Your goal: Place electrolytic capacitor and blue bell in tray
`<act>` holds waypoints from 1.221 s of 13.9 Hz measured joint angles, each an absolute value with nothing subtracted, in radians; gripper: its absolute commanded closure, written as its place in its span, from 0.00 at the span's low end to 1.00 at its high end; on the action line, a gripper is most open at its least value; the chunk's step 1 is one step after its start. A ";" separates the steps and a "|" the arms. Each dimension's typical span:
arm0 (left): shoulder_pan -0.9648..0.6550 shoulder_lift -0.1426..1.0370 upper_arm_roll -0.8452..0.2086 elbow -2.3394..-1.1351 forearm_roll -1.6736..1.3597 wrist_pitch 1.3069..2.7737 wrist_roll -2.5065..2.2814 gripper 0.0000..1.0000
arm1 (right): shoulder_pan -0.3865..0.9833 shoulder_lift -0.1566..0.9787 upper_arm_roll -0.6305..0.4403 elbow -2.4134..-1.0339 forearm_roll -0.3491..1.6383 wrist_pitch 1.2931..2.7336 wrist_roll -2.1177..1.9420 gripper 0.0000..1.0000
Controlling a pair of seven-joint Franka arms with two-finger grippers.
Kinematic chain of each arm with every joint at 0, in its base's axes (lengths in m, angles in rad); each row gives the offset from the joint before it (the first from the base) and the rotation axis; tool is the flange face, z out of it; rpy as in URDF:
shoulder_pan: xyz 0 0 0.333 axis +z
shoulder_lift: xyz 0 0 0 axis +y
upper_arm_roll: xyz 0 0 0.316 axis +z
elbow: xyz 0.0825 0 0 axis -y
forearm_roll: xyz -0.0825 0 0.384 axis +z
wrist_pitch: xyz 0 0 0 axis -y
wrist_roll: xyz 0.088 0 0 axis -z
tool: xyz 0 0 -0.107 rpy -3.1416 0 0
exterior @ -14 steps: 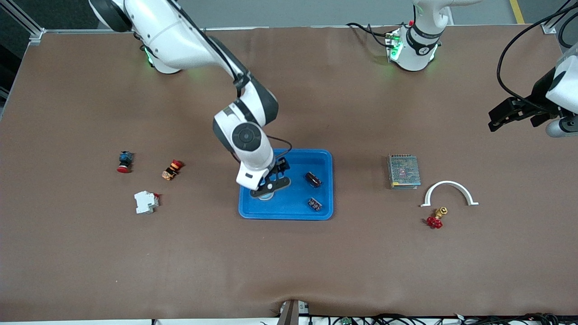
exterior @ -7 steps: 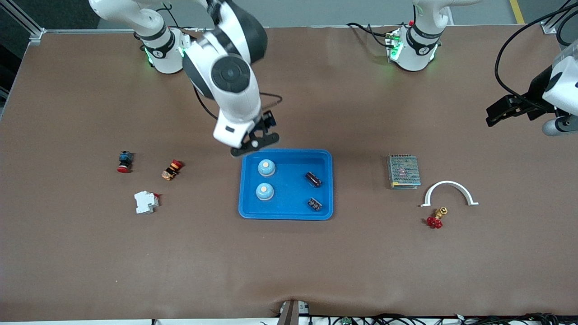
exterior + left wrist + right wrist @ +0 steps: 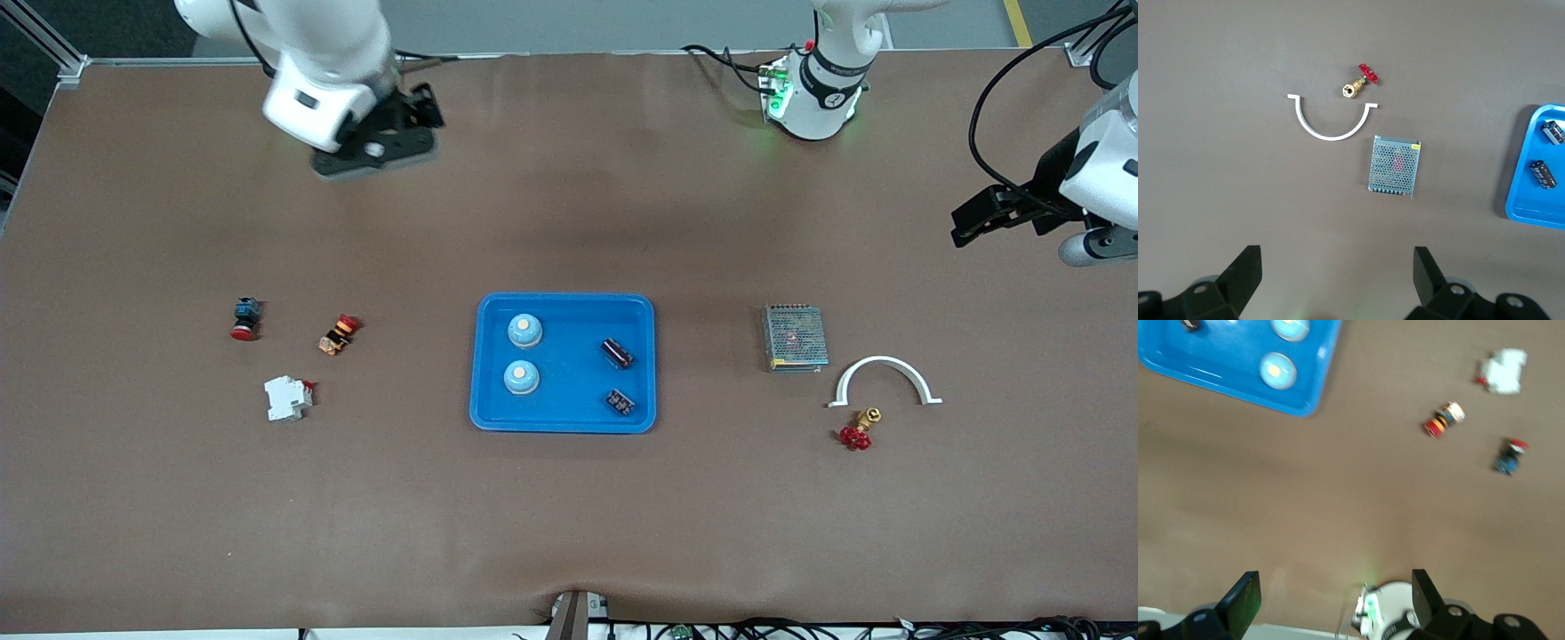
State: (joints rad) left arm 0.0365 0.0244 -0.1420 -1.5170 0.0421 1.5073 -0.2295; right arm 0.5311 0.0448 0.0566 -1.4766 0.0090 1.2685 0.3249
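Observation:
The blue tray [image 3: 569,425] lies mid-table. In it sit two blue bells [image 3: 524,330] [image 3: 521,377] toward the right arm's end and two dark electrolytic capacitors [image 3: 617,353] [image 3: 620,402] toward the left arm's end. My right gripper [image 3: 391,133] is open and empty, high over the table close to its own base; its wrist view shows the tray [image 3: 1317,395] and a bell [image 3: 1277,371]. My left gripper [image 3: 973,222] waits open and empty over the left arm's end of the table; its view catches the tray [image 3: 1521,208] and both capacitors [image 3: 1553,131] [image 3: 1542,173].
A metal mesh power supply [image 3: 795,337], a white arch bracket [image 3: 884,380] and a red-handled brass valve [image 3: 856,431] lie toward the left arm's end. A red push button [image 3: 244,319], an orange button [image 3: 339,334] and a white breaker [image 3: 288,397] lie toward the right arm's end.
The right gripper rose off the bell nearer the camera, leaving it in the tray, and swung back up toward its base. The left arm barely shifted.

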 measured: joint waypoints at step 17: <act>0.038 0.000 -0.149 -1.517 0.042 1.492 -0.222 0.00 | -0.019 -0.117 0.029 -1.720 0.007 1.558 0.045 0.00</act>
